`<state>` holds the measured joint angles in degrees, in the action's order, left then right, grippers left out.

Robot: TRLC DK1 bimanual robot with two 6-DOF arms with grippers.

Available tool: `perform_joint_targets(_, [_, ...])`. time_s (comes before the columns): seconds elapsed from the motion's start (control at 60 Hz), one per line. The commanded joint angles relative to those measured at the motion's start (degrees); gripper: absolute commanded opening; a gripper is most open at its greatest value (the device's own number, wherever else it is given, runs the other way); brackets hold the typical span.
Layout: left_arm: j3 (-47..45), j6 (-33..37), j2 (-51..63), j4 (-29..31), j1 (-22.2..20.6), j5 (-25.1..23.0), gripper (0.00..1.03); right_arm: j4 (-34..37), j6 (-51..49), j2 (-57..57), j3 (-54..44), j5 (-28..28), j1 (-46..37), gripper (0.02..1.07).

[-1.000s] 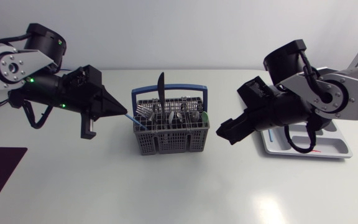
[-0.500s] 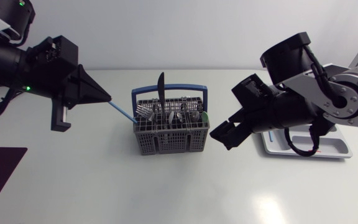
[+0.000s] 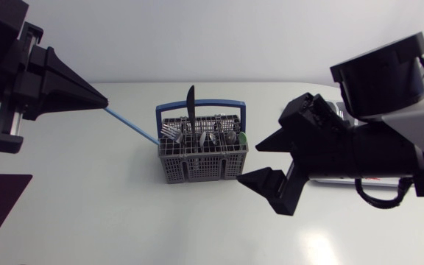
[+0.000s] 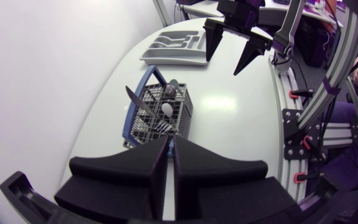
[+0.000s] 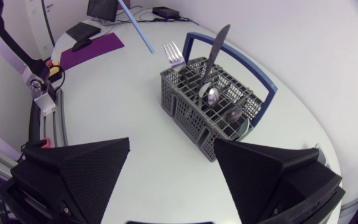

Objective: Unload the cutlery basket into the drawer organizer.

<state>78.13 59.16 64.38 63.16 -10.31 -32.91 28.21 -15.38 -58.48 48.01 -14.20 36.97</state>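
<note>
Left pincer (image 3: 103,102) high over the left of the desk (image 3: 87,213), fingers closed on the end of a thin blue stick (image 3: 131,123). Stick slants down, far end by the left corner of the basket (image 3: 201,160). Basket mid-desk, holding an upright black knife (image 3: 190,101), a fork (image 5: 174,55) and spoons (image 5: 210,94). Right pincer (image 3: 250,162) just right of the basket, fingers spread wide, empty. Organizer (image 4: 174,48) on the desk's right side, mostly behind the right arm, well apart from the basket.
</note>
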Motion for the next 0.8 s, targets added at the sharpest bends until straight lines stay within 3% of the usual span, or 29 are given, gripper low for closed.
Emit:
perform_joint_targets(0.0, [-0.7,-3.17,-0.04,1.36,0.46,-3.48,0.06,0.36,-2.2,2.49,-2.83,-1.01,0.82,1.0])
perform_joint_targets(0.2, [-5.27,-6.07,2.86,1.27,-2.26,-11.65,0.06,0.8,-3.96,4.95,-5.38,-3.91,1.53,1.0])
perform_joint_targets(0.517, [-7.64,-5.81,13.23,0.74,-12.02,-16.4,0.06,-1.4,-5.45,4.69,-8.46,-8.3,1.44,0.99])
perform_joint_targets(0.783, [-3.6,-5.98,20.35,0.39,-17.29,-19.13,0.06,-3.42,-5.37,3.11,-9.95,-12.08,0.73,0.99])
